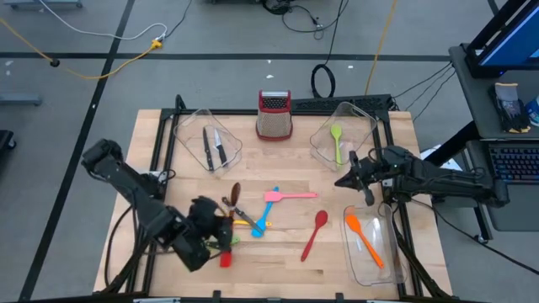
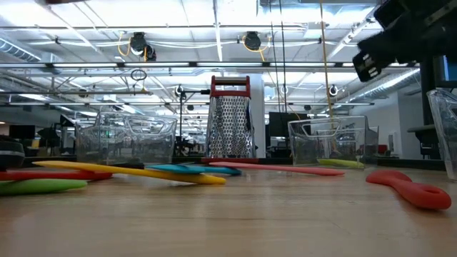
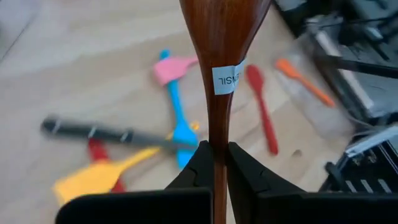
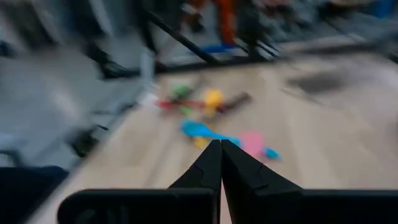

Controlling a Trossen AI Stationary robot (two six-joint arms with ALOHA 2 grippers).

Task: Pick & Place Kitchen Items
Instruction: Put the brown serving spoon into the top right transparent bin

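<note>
Pale wood bench (image 1: 278,252) on grey concrete floor (image 1: 210,34). Yellow cable (image 1: 126,57) trailing across floor at ten o'clock, black cable coil (image 1: 322,81) at twelve. Dark desk with keyboard (image 1: 514,164) at three o'clock. Beyond bench: open hall, ceiling trusses, bright strip lights (image 2: 214,14), hanging cable reels (image 2: 139,44).

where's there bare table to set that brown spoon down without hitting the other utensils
Bare wood runs along the front edge, from the red spoon to the orange spatula's bin. Another free strip lies between the knife bin and the green spoon's bin, in front of the grater. Crowded: the pile by the left claw, around the blue spatula and pink spatula.
</note>
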